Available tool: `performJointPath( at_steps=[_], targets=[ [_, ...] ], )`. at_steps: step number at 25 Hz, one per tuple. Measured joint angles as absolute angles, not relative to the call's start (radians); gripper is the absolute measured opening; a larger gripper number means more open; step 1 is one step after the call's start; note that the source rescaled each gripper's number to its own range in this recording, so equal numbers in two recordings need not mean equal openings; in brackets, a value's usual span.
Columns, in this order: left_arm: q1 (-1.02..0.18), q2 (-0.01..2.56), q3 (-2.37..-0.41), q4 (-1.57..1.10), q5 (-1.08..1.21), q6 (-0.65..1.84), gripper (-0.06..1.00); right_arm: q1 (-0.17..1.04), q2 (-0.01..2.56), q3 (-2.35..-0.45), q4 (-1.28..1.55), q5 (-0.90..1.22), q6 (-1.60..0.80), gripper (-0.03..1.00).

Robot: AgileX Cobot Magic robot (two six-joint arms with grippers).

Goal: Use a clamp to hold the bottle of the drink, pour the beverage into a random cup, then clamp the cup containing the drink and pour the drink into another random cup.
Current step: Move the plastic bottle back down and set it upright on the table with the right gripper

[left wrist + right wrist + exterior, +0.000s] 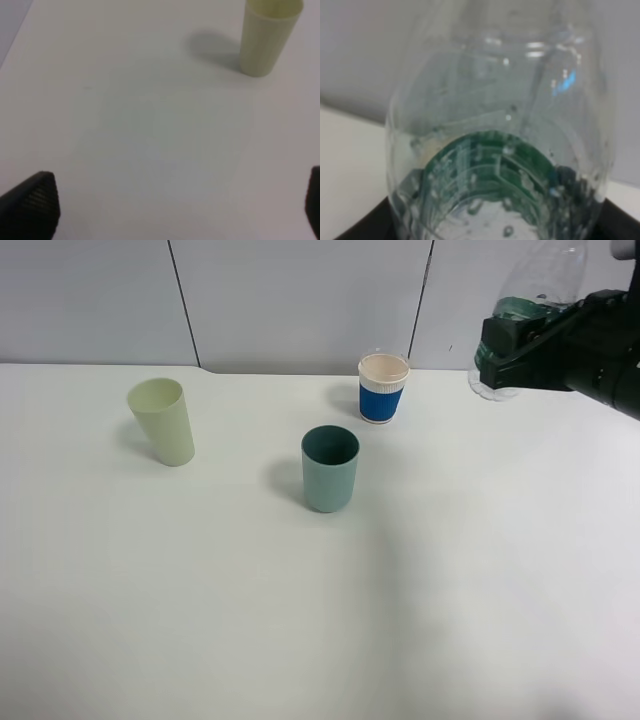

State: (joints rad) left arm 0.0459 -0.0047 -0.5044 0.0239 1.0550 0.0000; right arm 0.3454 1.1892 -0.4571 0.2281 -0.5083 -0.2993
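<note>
Fronting a grey wall (300, 300), the white table (300, 640) bore three cups (teal (330, 478), yellow-green (166, 428), paper (383, 398)); right gripper (508, 342) clamped one bottle (545, 275), left gripper (175, 210) gaped.

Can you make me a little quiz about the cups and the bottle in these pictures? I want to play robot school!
1. How many cups stand on the table?
2. True or false: the left gripper is shut.
3. What does the right gripper hold? A) a spoon B) the bottle C) nothing

Key
1. Three: the yellow-green cup, the teal cup and the paper cup.
2. False, it is open.
3. B
</note>
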Motion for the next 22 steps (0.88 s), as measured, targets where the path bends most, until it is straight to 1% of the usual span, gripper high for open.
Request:
performJointPath(
  at_steps=[4, 7, 13, 22],
  targets=[
    [0.046, -0.005, -0.504, 0.024, 1.055, 0.0, 1.0, 0.34, 1.249, -0.416, 0.379, -0.629, -0.299, 0.0],
    [0.046, -0.005, -0.504, 0.024, 1.055, 0.0, 1.0, 0.34, 1.323, -0.408, 0.413, -0.675, -0.299, 0.0],
    [0.046, -0.005, -0.504, 0.024, 1.055, 0.0, 1.0, 0.34, 1.504, -0.407, 0.406, -0.761, -0.299, 0.0],
    [0.046, -0.005, -0.504, 0.024, 1.055, 0.0, 1.0, 0.34, 1.748, -0.408, 0.327, -0.987, -0.298, 0.0]
  ],
)
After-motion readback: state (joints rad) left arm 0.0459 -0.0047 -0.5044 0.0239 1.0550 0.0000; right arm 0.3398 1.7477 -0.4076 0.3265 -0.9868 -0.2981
